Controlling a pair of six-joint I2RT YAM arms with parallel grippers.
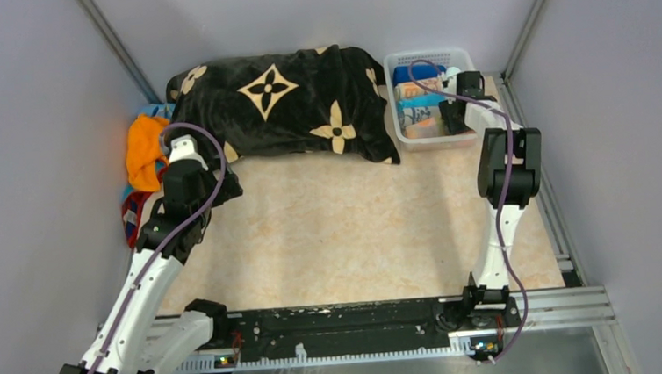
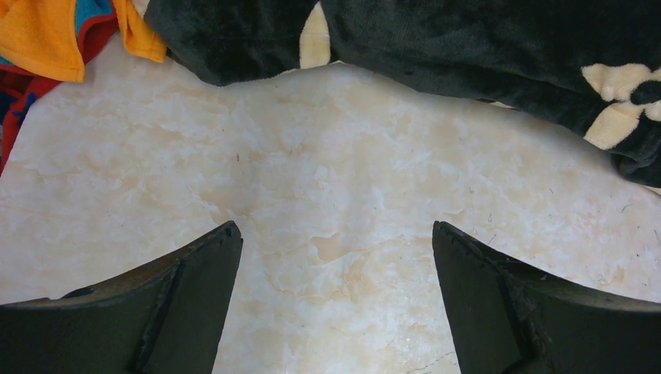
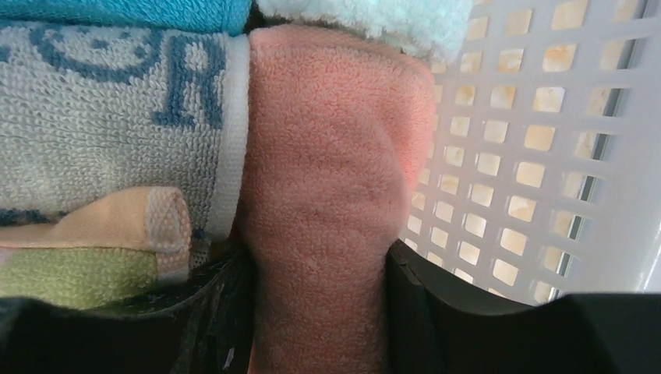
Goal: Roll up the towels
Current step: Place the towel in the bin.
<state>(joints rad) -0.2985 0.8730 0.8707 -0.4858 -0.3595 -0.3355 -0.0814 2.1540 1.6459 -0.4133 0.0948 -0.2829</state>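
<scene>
A rolled pink towel stands in the white basket against its lattice wall. My right gripper reaches into the basket, its fingers pressed on both sides of the pink roll. Other rolled towels lie beside it: a white one with blue letters and a blue one. An orange towel and a red-and-turquoise patterned towel lie heaped at the table's left edge. My left gripper hangs open over bare table, right of that heap, holding nothing.
A big black blanket with cream flowers spreads across the back of the table, its front edge just beyond my left fingers. Grey walls close in both sides. The marbled tabletop lies between the arms.
</scene>
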